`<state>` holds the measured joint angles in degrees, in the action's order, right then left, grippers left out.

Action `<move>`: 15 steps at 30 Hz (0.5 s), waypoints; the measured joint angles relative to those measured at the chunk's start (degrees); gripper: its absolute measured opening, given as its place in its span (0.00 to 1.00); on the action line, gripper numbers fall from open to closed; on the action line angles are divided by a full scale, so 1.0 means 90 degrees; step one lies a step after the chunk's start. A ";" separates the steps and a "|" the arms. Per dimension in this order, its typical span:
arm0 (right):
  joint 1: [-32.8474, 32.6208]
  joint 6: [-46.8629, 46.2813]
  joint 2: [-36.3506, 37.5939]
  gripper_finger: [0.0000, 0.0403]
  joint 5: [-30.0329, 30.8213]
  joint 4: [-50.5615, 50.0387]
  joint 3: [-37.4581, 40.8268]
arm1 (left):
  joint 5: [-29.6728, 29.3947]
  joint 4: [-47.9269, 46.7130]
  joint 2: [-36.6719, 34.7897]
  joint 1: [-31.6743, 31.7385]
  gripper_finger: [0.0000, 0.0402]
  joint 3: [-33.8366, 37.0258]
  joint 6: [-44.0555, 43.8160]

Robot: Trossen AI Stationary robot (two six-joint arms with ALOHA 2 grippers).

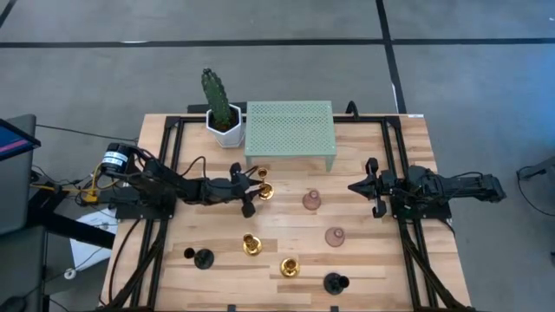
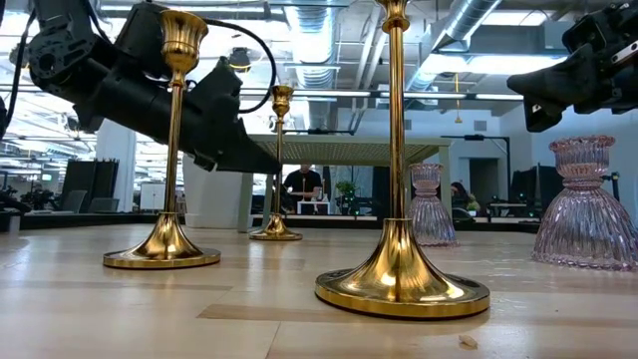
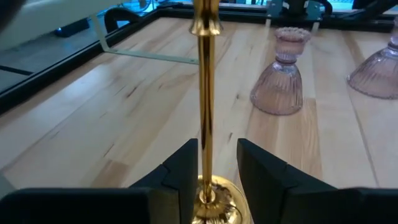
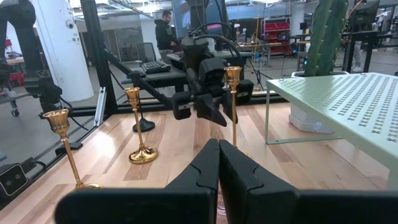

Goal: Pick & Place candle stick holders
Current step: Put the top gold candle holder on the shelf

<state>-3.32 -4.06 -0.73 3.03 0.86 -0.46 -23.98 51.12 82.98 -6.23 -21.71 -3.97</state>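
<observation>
Three gold candle stick holders stand upright on their round bases: one by my left gripper, and two nearer the front. Two pink glass holders and two black ones also stand on the table. My left gripper is open, low over the table, with the far gold holder's stem between its fingers. My right gripper is shut and empty, to the right of the pink holders. My left gripper comes level from the table's left, its open fingers either side of the lower stem of the gold holder. The stem stands close by one finger; whether it touches, I cannot tell. The holder stands upright on its base.
A green perforated shelf stands at the back middle, with a cactus in a white pot to its left. Black frame rails run along both sides of the wooden table. People sit in the room beyond.
</observation>
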 joint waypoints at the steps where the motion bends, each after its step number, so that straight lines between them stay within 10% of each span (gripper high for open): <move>1: 0.0001 -0.0002 0.0001 0.00 0.0000 0.0000 0.0000 | -0.0002 0.0044 0.0000 0.0001 0.28 -0.0001 0.0000; 15: -0.0001 0.0000 0.0002 0.00 0.0000 0.0000 -0.0001 | -0.0018 0.0097 0.0000 0.0068 0.24 -0.0267 0.0017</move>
<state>-3.33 -4.06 -0.72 3.03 0.86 -0.47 -24.14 51.99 82.98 -5.61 -24.12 -3.81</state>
